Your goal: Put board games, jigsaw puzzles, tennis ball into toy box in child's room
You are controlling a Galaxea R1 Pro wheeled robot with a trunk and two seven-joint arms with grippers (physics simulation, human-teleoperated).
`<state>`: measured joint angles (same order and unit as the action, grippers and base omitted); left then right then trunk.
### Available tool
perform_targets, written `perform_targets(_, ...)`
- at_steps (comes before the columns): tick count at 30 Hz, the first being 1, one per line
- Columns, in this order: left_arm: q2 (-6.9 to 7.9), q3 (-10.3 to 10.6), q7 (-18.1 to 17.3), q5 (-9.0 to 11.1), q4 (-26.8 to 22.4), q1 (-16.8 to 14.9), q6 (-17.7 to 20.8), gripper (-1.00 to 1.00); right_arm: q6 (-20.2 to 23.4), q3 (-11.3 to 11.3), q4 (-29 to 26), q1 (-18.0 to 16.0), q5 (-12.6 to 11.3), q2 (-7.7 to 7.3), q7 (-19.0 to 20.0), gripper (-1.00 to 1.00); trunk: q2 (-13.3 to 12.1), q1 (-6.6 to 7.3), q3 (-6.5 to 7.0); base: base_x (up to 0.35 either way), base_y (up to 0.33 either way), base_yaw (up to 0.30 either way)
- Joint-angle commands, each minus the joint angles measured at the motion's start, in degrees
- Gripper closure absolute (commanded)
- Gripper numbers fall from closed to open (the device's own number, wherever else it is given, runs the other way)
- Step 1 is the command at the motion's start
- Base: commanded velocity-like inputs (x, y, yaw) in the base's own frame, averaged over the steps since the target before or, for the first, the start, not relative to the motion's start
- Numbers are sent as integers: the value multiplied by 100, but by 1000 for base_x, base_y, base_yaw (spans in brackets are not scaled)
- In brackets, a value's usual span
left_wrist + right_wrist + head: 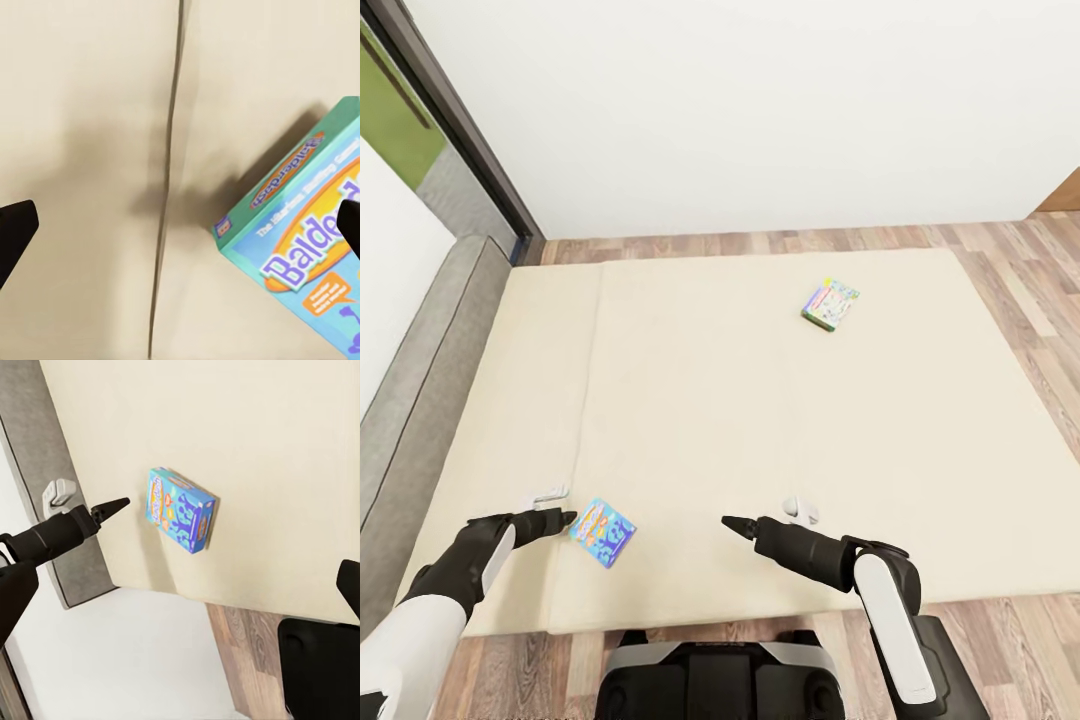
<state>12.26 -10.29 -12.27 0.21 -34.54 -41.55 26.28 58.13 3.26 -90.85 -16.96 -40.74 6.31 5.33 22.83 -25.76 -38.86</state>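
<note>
Left tool [565,519] fingers apart, blue board game [603,532] just beside its tip on bed [690,400]; straddle box edges squarely before closing.

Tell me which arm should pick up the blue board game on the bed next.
Left. The left gripper hovers right beside the blue board game on the bed, fingers spread in its wrist view. The right gripper sits farther off across bare mattress.

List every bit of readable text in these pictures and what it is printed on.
"Balde..." (cut off by the frame edge): large purple title on the cover of the small blue board game.
Side-panel title and subtitle on the same box: "Balderdash" and "The Hilarious Bluffing Game".
Green-edged board game farther up the bed: too small to read.
</note>
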Motion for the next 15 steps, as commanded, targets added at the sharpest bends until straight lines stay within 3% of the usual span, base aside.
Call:
perform_targets(1, -7, -23, -29, 2, -8, -2, 38, -100, 24, -7, -3, -2, 57, 3, 56, -100, 9, -3, -16, 0, 0, 0)
perform_targets(12, -6, -17, -58, 13, -9, -2, 42, -100, 26, -9, -3, -7, 57, 2, 56, -100, 9, -3, -120, 0, 0, 0)
perform_targets(15, -1, -17, -203, 13, -9, -2, 45, -100, 25, -9, -3, -8, 57, 2, 56, -100, 9, -3, -148, 0, 0, 0)
